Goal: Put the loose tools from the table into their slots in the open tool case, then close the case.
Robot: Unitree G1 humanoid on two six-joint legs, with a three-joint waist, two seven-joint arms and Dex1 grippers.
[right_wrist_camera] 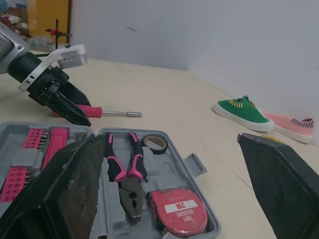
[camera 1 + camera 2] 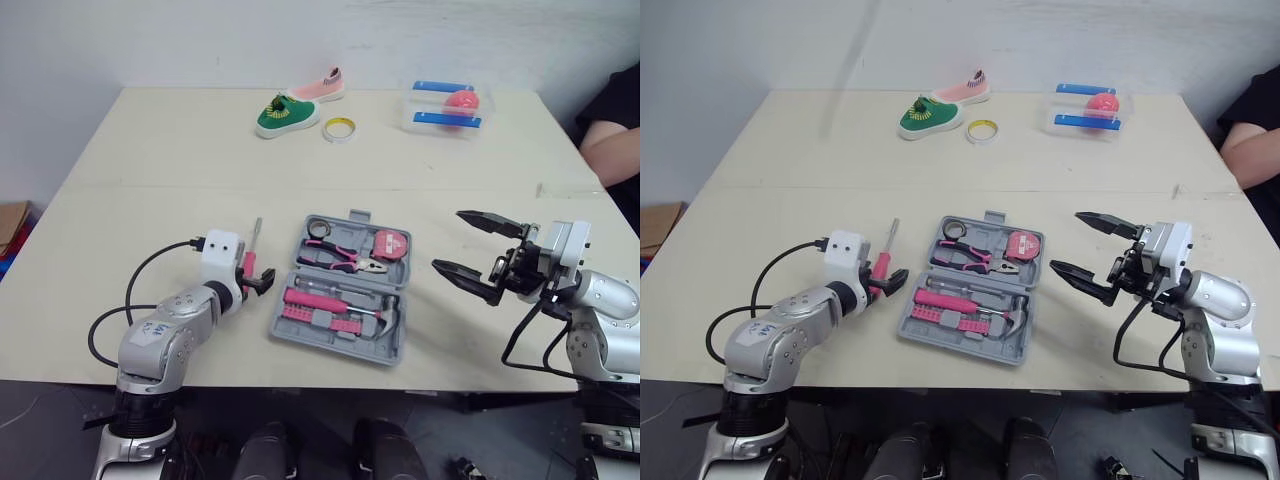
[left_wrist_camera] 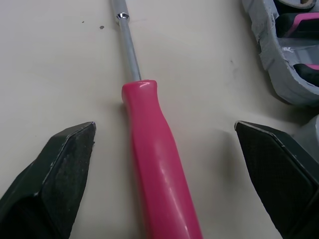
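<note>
The grey tool case [image 2: 281, 318] lies open at the table's front middle. It holds pink-handled pliers [image 2: 345, 260], a pink tape measure [image 2: 390, 243] and a hammer [image 2: 340, 297]. A pink-handled screwdriver [image 2: 255, 238] lies on the table just left of the case, its metal shaft pointing away from me. My left gripper [image 2: 258, 280] is low over the handle [image 3: 159, 164], open, with one finger [image 3: 55, 179] on each side and a gap to each. My right gripper [image 2: 450, 240] hangs open and empty to the right of the case.
At the far side lie a green shoe [image 2: 287, 115], a pink shoe [image 2: 320, 87], a yellow tape roll [image 2: 340, 129] and a clear box [image 2: 447, 107] with a pink ball. A person's arm [image 2: 612, 140] rests at the table's right edge.
</note>
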